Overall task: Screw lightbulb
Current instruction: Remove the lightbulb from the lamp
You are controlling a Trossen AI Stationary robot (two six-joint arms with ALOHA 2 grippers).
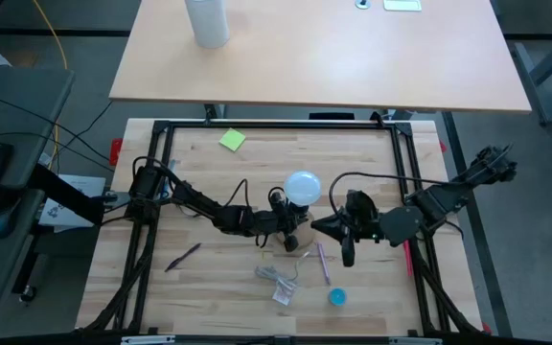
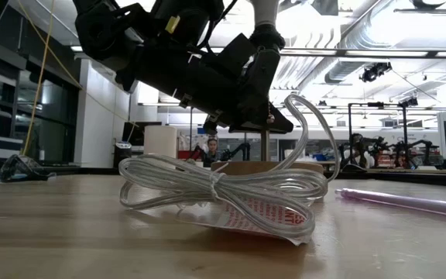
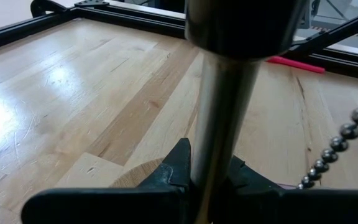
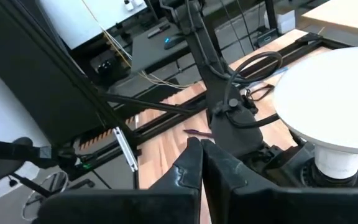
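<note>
Left gripper (image 1: 290,233) clamped on lamp's metal stem (image 3: 219,134); lightbulb (image 1: 303,187) just above it, seated in socket. Right gripper (image 4: 202,163) shut, empty, alongside. Bulb light, slick, fragile: grasp globe gently.

- From the high view we look straight down on the whole table (image 1: 209,182).
- From the low view we look level across its top.
- Our wrist views sit close; the right one shares the lightbulb (image 4: 328,99) with overhead.
</note>
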